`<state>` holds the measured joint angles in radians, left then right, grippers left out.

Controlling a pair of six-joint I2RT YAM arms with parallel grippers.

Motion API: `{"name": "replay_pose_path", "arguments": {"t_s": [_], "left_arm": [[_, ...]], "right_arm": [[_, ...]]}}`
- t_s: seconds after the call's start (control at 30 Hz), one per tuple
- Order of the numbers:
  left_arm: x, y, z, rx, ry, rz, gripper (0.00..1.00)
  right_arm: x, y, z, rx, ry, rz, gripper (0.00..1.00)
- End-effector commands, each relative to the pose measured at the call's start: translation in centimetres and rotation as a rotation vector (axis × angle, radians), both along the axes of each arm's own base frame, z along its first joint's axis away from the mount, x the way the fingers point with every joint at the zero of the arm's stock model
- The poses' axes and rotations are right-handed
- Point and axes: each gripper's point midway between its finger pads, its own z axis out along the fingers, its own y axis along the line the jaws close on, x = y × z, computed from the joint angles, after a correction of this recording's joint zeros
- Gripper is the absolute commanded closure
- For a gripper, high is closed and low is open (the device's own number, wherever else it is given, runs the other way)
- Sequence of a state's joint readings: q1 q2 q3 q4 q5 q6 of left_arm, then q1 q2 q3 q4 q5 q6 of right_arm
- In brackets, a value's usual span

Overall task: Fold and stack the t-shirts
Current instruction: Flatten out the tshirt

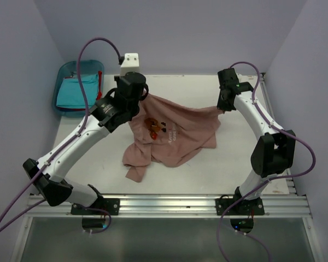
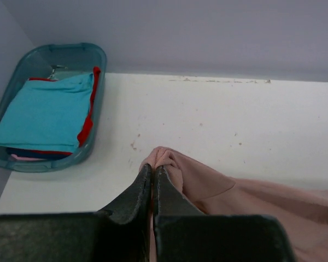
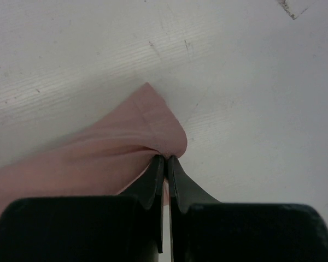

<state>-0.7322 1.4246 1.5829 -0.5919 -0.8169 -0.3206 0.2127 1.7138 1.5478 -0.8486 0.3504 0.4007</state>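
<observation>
Pink shirt (image 1: 175, 134) strung across table (image 1: 208, 174) centre, lower half crumpled toward seven o'clock. Pinched at one end by left claw (image 2: 154, 168) at ten o'clock, at the other by right claw (image 3: 166, 158) at two. Could slip out of such thin bites if stretched harder.

Bright, diffuse light falls from overhead. A faint soft shadow lies on the white matte tabletop (image 3: 251, 82) just right of the right claw (image 3: 167, 158). Its black fingers (image 3: 147, 188), nearest the lens, look dark and slightly blurred; beyond their tips the dusty pink cloth t-shirt (image 3: 98, 158) is sharp.
</observation>
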Motion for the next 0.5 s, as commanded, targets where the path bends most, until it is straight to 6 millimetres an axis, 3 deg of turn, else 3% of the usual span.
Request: {"name": "replay_pose_path", "arguments": {"t_s": [0.0,0.13,0.37,0.47], "left_arm": [[-0.9,3.0,1.9,0.092,-0.014,0.088,1.00],[-1.5,4.2,3.5,0.101,-0.041,0.121,1.00],[-2.8,5.3,6.5,0.057,-0.111,0.109,1.00],[-4.4,5.6,8.9,-0.012,-0.189,0.028,1.00]], "right_arm": [[0.4,-0.8,2.8,-0.007,-0.096,-0.031,1.00],[0.5,-0.9,5.1,-0.004,-0.174,-0.029,1.00],[-0.1,-1.8,13.6,0.007,-0.451,-0.035,1.00],[-1.2,-1.7,17.6,0.028,-0.568,-0.006,1.00]]}}
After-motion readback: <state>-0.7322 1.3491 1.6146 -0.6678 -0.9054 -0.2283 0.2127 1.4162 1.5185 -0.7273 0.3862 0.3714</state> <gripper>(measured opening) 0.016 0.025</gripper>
